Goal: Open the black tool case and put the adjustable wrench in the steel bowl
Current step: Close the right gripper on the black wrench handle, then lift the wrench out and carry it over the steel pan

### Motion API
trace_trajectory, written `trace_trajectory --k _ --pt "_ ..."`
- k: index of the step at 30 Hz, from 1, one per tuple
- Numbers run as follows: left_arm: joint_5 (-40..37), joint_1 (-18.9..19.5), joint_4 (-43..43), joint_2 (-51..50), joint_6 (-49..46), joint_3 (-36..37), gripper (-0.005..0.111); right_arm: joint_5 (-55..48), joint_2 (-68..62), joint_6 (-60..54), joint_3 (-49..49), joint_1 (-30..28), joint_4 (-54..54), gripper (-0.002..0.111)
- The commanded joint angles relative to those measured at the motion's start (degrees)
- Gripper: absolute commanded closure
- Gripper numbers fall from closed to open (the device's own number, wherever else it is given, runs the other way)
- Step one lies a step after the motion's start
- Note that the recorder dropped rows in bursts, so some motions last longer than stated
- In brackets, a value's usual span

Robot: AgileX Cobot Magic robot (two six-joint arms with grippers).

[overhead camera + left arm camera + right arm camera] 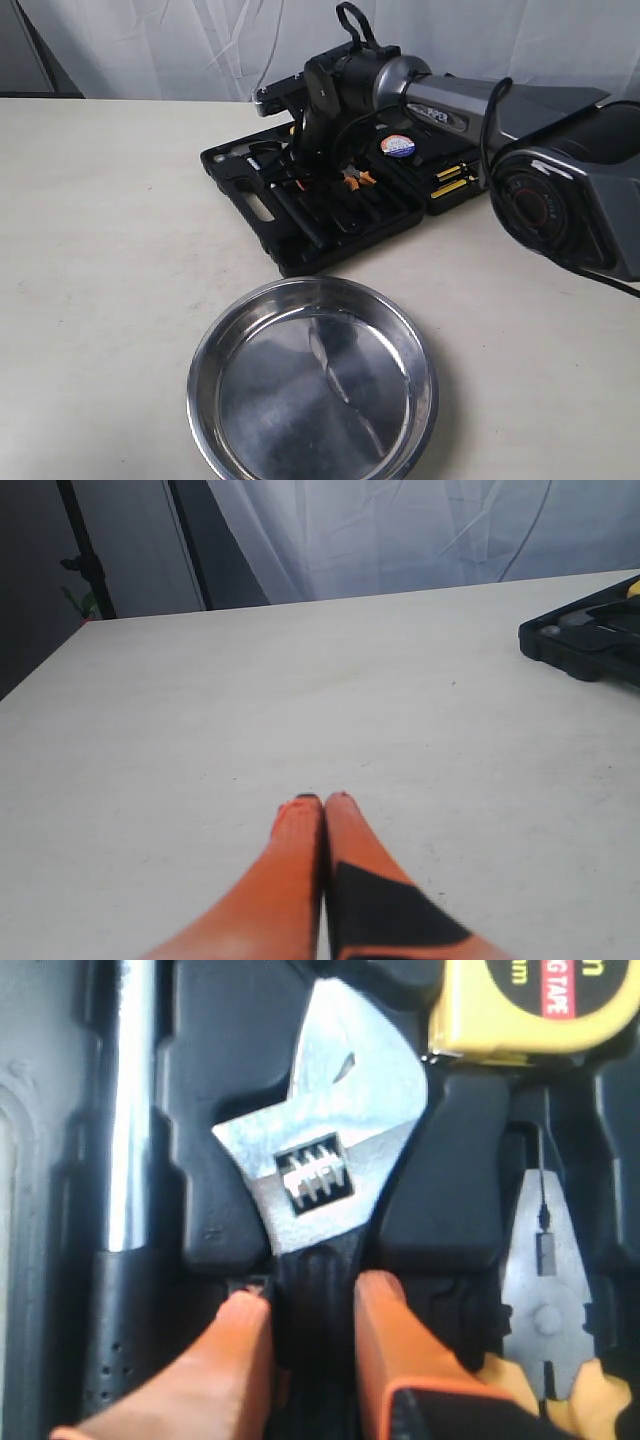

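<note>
My right pincer (pixel 312 1296) clasps the adjustable wrench (pixel 320 1160) lying in the open black tool case (pixel 235 185); my left pincer (pixel 323 800) is closed and empty.

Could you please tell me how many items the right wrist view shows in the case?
4: adjustable wrench between hammer and pliers; yellow tape measure by the wrench's head. Others may be hidden.

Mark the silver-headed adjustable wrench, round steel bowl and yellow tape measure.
silver-headed adjustable wrench (pixel 340 1125), right wrist view, head
round steel bowl (pixel 300 410), exterior view, floor
yellow tape measure (pixel 520 1005), right wrist view, casing
</note>
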State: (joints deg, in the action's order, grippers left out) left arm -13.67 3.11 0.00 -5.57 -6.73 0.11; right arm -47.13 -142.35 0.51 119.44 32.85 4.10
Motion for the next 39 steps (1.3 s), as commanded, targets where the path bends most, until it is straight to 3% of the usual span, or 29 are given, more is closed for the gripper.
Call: trace_trajectory --k 1,17,27,31,39 --pt "0.4 -0.4 0.0 0.2 0.3 -0.1 0.106 1.5 3.5 -0.5 0.3 -0.2 0.4 0.109" --pt "0.4 -0.4 0.0 0.2 0.3 -0.1 0.106 -2.5 5.7 -0.5 0.3 -0.2 0.9 0.109" --pt "0.4 -0.4 0.0 0.2 0.3 -0.1 0.106 -13.6 12.4 -2.3 -1.0 -0.2 0.2 0.109" --pt "0.4 -0.4 0.0 0.2 0.3 -0.1 0.106 -13.4 17.5 -4.6 -8.3 -0.2 -3.0 0.109" --pt "0.4 -0.4 0.0 0.2 0.3 -0.1 0.106 -3.5 33.8 -6.6 -29.8 2.7 -7.6 0.109"
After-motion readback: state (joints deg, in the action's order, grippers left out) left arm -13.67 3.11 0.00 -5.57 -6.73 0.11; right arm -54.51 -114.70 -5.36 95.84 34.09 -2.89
